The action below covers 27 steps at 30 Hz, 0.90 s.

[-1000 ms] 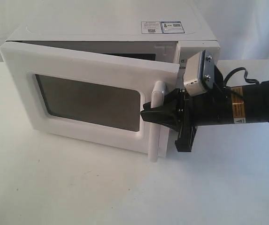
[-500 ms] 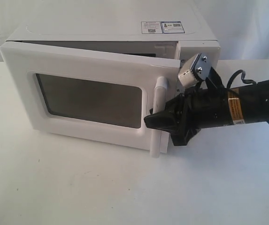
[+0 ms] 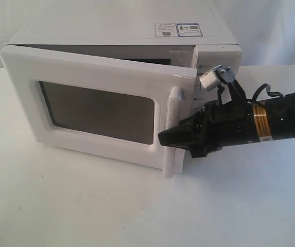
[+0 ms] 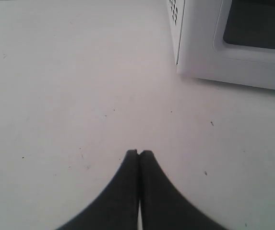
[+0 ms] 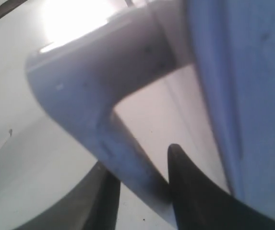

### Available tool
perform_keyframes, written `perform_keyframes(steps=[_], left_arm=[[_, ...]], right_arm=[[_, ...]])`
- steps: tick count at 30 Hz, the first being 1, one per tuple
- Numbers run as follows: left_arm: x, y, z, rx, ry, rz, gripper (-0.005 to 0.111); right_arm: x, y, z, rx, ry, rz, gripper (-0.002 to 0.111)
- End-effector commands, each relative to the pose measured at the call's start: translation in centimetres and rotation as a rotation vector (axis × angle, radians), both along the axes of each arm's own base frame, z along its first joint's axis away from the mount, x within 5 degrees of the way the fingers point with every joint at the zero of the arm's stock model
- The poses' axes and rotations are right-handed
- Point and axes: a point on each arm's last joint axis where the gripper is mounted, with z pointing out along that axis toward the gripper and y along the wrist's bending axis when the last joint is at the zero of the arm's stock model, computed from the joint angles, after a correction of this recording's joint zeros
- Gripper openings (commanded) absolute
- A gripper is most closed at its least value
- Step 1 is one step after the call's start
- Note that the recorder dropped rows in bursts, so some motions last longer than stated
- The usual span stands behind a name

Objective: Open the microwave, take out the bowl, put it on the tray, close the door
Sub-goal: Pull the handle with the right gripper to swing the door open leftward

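1. Microwave (image 3: 126, 36): a white box sitting on the white table (image 3: 85, 206), left of centre in the exterior view.
2. Two stickers (image 3: 178, 29) lie side by side on its top near the front right edge. One is grey-printed and one has a blue band, and the print on both is too small to read.
3. A small dark mark sits on the front panel just right of the door's top corner. It is unreadable, and no brand name can be made out.
4. Door (image 3: 96, 72): ajar, hinged on the left, with its right edge swung out from the body. The window (image 3: 98, 110) is dark, so the inside is hidden.
5. Handle (image 3: 173, 110): an upright white bar at the door's right edge.
6. Right arm: comes in level from the right, with its wrist camera (image 3: 215, 78) on top. It carries a yellow-orange label (image 3: 260, 123) whose text is illegible.
7. Right gripper (image 3: 163, 138): its tips are at the lower part of the handle. The wrist view shows one black finger (image 5: 185, 191) on each side of the bar. Cannot tell whether they clamp it or just straddle it.
8. Left gripper (image 4: 138, 153): fingers pressed together, holding nothing. It is over bare table, near the microwave's lower left corner but well clear of it.
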Motion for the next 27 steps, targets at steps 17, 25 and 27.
perform_keyframes(steps=[17, 25, 27], left_arm=[[0.0, 0.0, -0.1, -0.011, -0.001, 0.003, 0.0], [0.0, 0.0, -0.1, -0.011, -0.001, 0.003, 0.0], [0.0, 0.0, -0.1, -0.011, -0.001, 0.003, 0.0]], right_arm=[[-5.5, 0.9, -2.5, 0.111, 0.271, 0.243, 0.044], [-7.6, 0.7, -4.0, 0.118, 0.425, 0.206, 0.038], [-7.8, 0.6, -4.3, 0.111, 0.433, 0.2, 0.037]])
